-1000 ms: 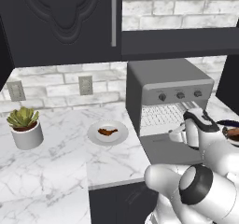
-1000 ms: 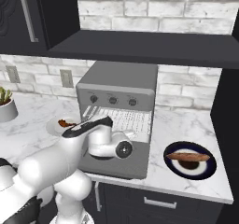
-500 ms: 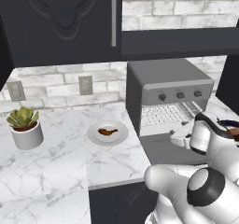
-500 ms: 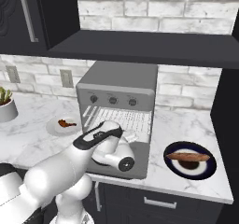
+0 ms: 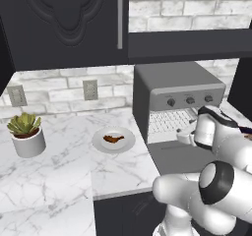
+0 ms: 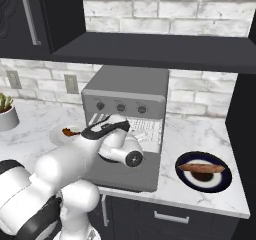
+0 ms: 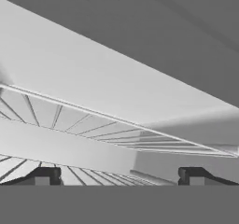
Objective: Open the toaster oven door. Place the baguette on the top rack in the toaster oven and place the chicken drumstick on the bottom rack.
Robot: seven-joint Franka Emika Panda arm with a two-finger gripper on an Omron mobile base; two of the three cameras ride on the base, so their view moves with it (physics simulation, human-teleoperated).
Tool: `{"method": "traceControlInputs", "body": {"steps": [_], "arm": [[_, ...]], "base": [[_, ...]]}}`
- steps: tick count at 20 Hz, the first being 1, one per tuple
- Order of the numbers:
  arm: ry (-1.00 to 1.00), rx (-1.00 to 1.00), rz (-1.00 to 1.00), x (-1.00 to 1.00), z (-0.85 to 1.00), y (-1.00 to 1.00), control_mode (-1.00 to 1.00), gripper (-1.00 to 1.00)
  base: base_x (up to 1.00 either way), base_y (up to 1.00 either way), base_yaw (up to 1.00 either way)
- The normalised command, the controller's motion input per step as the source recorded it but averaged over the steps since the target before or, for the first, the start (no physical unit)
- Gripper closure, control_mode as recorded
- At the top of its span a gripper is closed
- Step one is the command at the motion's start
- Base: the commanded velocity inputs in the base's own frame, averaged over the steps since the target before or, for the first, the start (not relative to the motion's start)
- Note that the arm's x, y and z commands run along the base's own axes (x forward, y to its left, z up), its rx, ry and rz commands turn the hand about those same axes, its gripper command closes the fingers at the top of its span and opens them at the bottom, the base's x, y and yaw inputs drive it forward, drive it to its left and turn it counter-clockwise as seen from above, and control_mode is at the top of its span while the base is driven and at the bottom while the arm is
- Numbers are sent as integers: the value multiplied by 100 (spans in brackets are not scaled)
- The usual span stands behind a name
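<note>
Toaster oven (image 5: 179,85) on marble surface (image 5: 59,166), against brick wall; toaster oven door (image 5: 179,156) dropped open, wire racks (image 7: 70,118) exposed. Tool (image 7: 119,176) at oven mouth, fingers (image 7: 44,175) apart, gripping nothing. Chicken drumstick (image 5: 113,139) on white plate (image 5: 101,144) left of oven; baguette (image 6: 201,168) on dark plate (image 6: 222,181) to its right; potted plant (image 5: 24,134) far left.

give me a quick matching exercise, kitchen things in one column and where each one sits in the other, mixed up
Things:
1. baguette
2. chicken drumstick
3. potted plant
4. toaster oven door

Places or states:
A. on the white plate, left of the toaster oven
B. folded down open
C. on the dark plate, right of the oven
D. far left on the counter

Pairs: 1-C, 2-A, 3-D, 4-B
</note>
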Motion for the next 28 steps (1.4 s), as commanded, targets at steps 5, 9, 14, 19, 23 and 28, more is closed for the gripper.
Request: {"method": "traceControlInputs", "body": {"steps": [5,9,14,19,23,28], "arm": [[6,-9,-1,36,-84,0,-100,-100],[2,-8,0,22,-74,0,-100,-100],[0,-5,0,25,-37,0,-100,-100],[12,-11,0,36,-46,0,-100,100],[23,-14,0,35,-22,7,-100,100],[32,-16,3,5,-11,6,-100,100]], "base": [[0,0,0],[0,0,0],[0,0,0],[0,0,0],[0,0,0],[0,0,0]]}}
